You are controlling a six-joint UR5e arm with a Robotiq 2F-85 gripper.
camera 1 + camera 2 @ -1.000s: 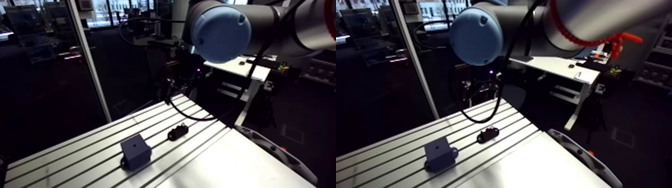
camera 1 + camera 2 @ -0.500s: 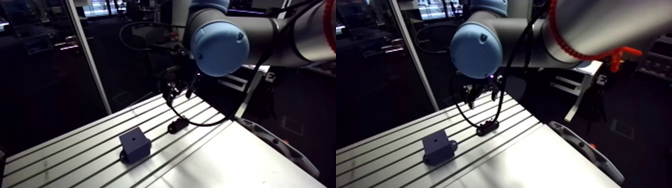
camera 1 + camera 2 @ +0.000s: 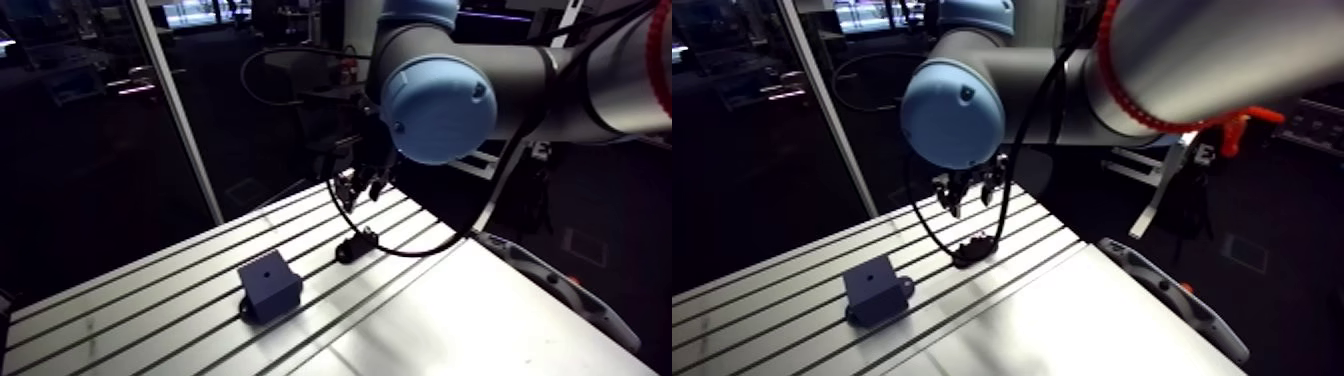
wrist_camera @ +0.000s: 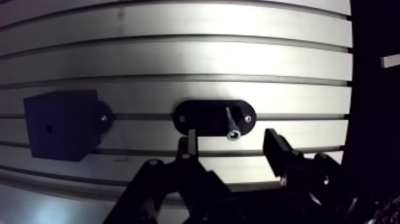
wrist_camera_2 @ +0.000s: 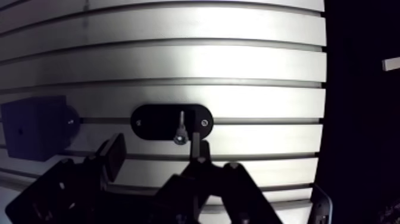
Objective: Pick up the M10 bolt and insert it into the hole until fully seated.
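**Q:** What differs from the earlier arm view?
**A:** The black two-finger gripper [image 3: 358, 185] has come down. Earlier it sat high over the far edge of the slotted aluminium table [image 3: 150, 300]; now it hangs close above the black oval holder plate [image 3: 355, 245]. The plate and the dark blue block [image 3: 268, 285] keep their places on the slats. The whole view has shifted a little with the arm.

**Q:** Finger state?
**A:** In the wrist view they are spread wide and grip nothing. One fingertip [image 4: 190, 136] shows over the plate's near rim, and the other is off past the plate's end.

**Q:** Where is the bolt?
**A:** The small grey metal bolt [image 4: 230, 124] stands up out of the plate, untouched. It is off centre, toward the end away from the block, and below the gap between the fingers.

**Q:** And the block?
**A:** Its top face has a small round hole [image 4: 49, 127], with nothing in it. A mounting ear points toward the plate. Block and plate sit along the same slot, apart, with the plate nearer the table's end edge.
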